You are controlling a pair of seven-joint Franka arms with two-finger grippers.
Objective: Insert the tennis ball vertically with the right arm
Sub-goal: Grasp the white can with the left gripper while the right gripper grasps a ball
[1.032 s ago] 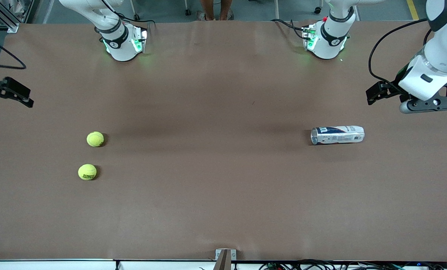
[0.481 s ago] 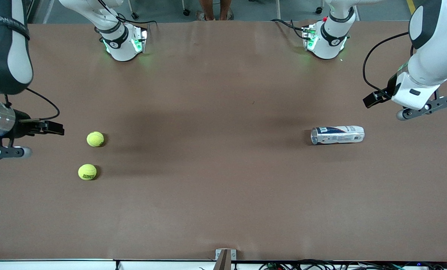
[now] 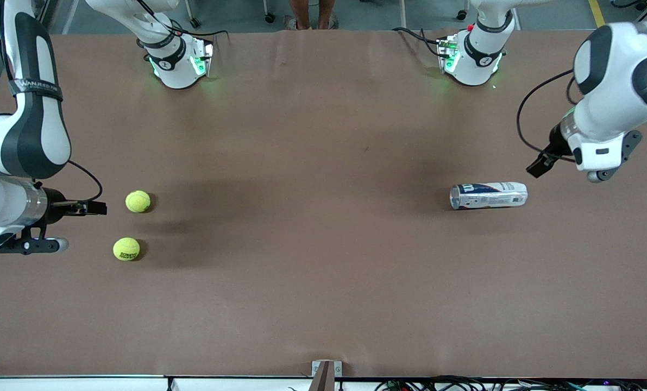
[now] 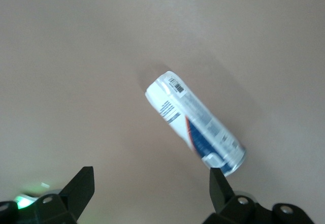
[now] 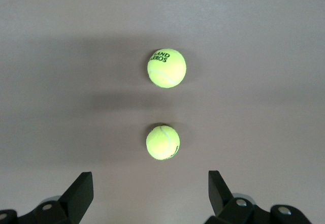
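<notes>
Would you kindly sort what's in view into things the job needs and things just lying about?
Needed: right gripper, open beside the balls; ball; ball nearer the camera; can, lying on its side.
Lying about: nothing; left gripper, open, is near the can.

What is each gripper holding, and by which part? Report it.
Nothing is held. The right gripper is open near two tennis balls; the left gripper is open over the lying can.
</notes>
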